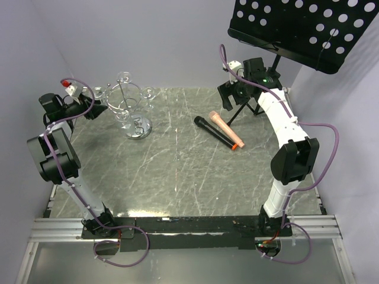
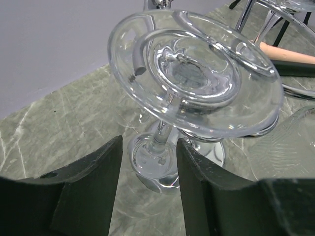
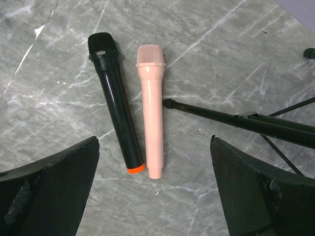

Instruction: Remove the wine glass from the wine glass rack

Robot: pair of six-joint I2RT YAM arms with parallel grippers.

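The wine glass rack (image 1: 134, 112), a chrome wire stand on a round mirror base (image 2: 215, 152), stands at the table's back left with clear glasses hanging upside down from its curled arms. My left gripper (image 1: 90, 98) reaches in from the left at the leftmost wine glass (image 1: 102, 94). The left wrist view has this wine glass (image 2: 197, 73) with its round foot on a wire loop and its stem running down to the bowl. My left gripper (image 2: 149, 147) is open around the stem, with a gap at the left finger (image 2: 98, 187). My right gripper (image 1: 233, 93) hangs open, apart from the rack.
A black microphone (image 3: 115, 103) and a pink one (image 3: 151, 113) lie side by side below my right gripper (image 3: 153, 142). A black music stand (image 1: 308, 23) fills the back right, one tripod leg (image 3: 236, 120) on the table. Other glasses (image 1: 150, 93) hang on the rack.
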